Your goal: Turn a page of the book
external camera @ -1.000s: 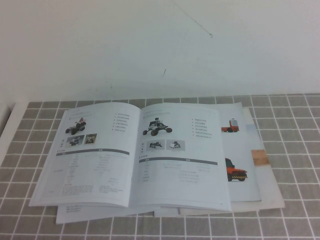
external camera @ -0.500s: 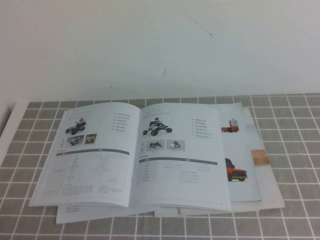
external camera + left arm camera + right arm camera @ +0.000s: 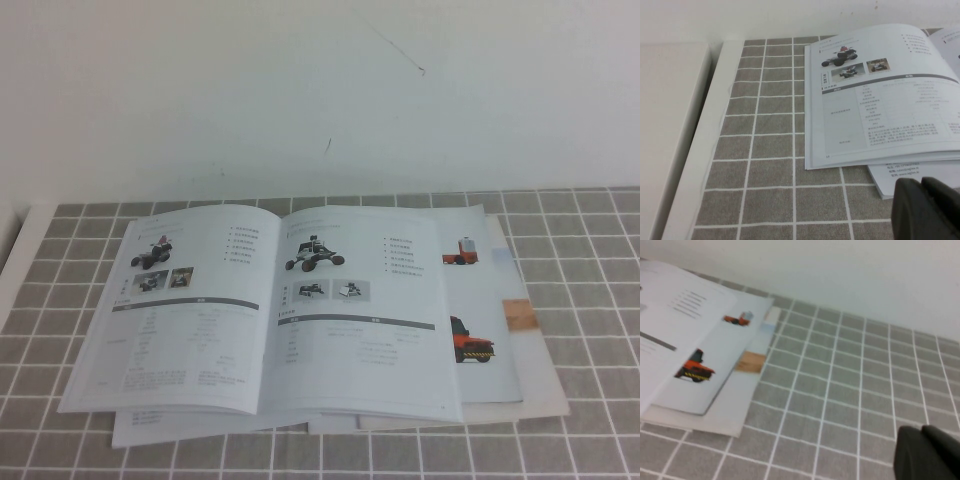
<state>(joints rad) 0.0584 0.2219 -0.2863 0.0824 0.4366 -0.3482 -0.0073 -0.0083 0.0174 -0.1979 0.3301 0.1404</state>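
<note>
Left gripper (image 3: 927, 210): fingers together, empty, high over the tiled mat (image 3: 760, 165), off the book's near-left corner.
Right gripper (image 3: 930, 452): fingers together, empty, over bare tiles well right of the papers.
Book (image 3: 270, 310): lies open and flat at table centre, spine running 12 to 6 o'clock.
Loose sheets (image 3: 480, 330): red truck prints, beneath the book, protruding at 3 o'clock.
</note>
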